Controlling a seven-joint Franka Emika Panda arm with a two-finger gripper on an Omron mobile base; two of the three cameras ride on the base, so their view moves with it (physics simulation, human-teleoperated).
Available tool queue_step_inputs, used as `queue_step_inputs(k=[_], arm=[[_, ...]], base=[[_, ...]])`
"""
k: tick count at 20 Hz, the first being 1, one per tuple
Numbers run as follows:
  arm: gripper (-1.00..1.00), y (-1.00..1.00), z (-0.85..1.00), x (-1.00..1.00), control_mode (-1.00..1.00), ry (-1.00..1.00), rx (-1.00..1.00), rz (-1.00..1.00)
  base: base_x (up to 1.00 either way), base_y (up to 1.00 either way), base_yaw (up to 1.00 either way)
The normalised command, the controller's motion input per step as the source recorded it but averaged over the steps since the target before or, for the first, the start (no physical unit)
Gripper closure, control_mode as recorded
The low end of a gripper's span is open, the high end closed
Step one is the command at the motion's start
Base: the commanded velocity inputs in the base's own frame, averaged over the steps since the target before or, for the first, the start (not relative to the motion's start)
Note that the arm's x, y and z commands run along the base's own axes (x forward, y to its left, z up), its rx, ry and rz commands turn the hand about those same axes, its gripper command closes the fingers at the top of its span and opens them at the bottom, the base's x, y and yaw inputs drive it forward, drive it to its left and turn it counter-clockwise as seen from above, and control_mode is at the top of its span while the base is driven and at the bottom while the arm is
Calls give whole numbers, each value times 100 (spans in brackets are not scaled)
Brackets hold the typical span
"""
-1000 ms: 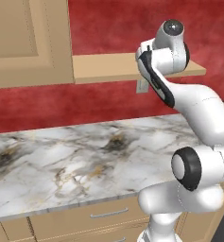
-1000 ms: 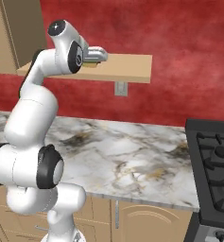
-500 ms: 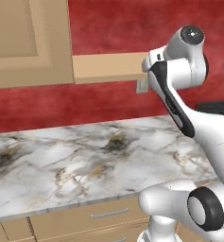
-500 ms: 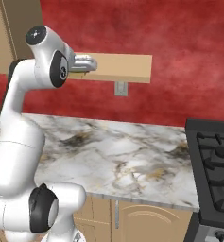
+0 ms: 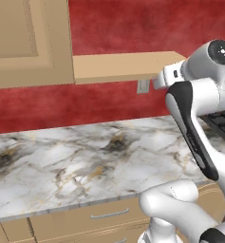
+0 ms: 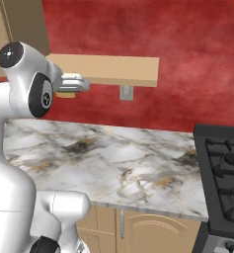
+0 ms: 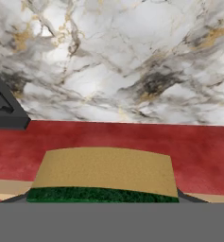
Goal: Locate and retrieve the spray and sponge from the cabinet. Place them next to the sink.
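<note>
One sponge [image 7: 102, 177], yellow over green, sits between the two fingers [image 7: 186, 197], which look closed on its sides, though their tips are mostly hidden. The gripper [image 6: 69, 90] hangs in front of the cabinet [image 5: 28, 42] shelf, at about its height, above one marble counter [image 6: 113, 158].

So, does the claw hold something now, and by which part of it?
Yes. The claw holds the sponge; in the hand view it sits between the two fingers, gripped across its width at the near end, yellow layer facing the camera.
</note>
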Motion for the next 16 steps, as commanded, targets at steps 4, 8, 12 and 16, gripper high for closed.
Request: queue_step_inputs(k=[4,8,12,16], arm=[[100,0,-9,-100,-100,0,0,2],[100,0,-9,-100,-100,1,0,1],[100,0,-18,-100,-100,0,0,1],[100,0,-6,-47,-100,0,0,0]], base=[[0,0,0],[0,0,0],[0,0,0],[0,0,0]])
